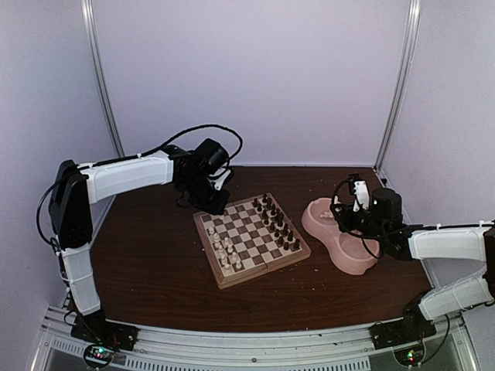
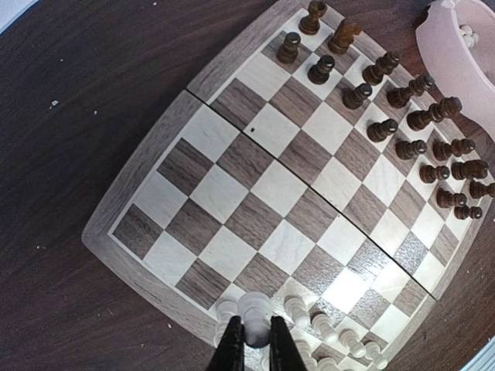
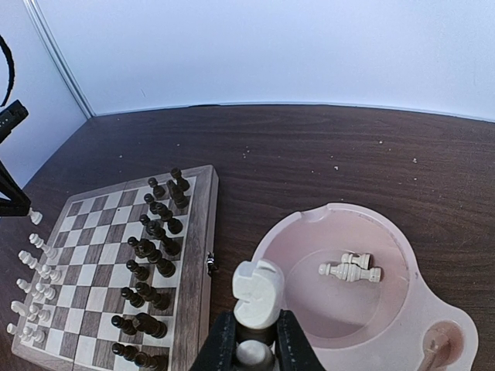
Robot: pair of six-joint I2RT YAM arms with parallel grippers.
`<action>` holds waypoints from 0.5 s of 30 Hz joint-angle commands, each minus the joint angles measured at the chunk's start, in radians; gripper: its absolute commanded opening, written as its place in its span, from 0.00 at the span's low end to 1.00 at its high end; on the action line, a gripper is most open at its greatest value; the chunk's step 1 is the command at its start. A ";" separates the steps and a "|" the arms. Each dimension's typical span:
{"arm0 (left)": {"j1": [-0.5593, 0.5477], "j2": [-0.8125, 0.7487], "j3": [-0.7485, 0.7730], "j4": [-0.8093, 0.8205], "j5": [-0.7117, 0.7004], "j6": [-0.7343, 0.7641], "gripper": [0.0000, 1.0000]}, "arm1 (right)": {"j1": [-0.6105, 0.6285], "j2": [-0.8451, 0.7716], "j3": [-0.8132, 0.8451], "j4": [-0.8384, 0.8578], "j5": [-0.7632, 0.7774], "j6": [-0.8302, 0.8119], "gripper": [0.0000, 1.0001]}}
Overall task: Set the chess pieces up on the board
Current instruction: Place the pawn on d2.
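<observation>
The board [image 1: 251, 232] lies in the middle of the table. Dark pieces [image 1: 277, 220] fill its right side and several cream-white chess pieces [image 1: 227, 251] stand along its left side. My left gripper [image 2: 254, 328] is shut on a white pawn [image 2: 257, 315] over the board's [image 2: 255, 185] white-side edge, near a corner, beside the standing white pieces [image 2: 340, 336]. My right gripper [image 3: 255, 328] is shut on a white knight [image 3: 259, 290], held above the pink bowl's rim [image 3: 340, 212]. A few white pieces [image 3: 352, 269] lie in that bowl.
The pink double bowl [image 1: 340, 236] sits right of the board, close to its edge. Dark pieces [image 3: 151, 255] stand in two rows nearest the bowl. White booth walls and metal posts close in the back and sides. Both arms' bases are at the near edge.
</observation>
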 commanded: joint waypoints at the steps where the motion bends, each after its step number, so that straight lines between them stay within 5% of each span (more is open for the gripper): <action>1: -0.005 0.022 -0.001 0.002 0.068 0.022 0.08 | -0.005 -0.004 0.025 0.004 -0.006 0.000 0.04; 15: -0.010 0.113 0.041 -0.046 0.104 0.030 0.08 | -0.005 -0.011 0.023 0.002 -0.005 0.000 0.04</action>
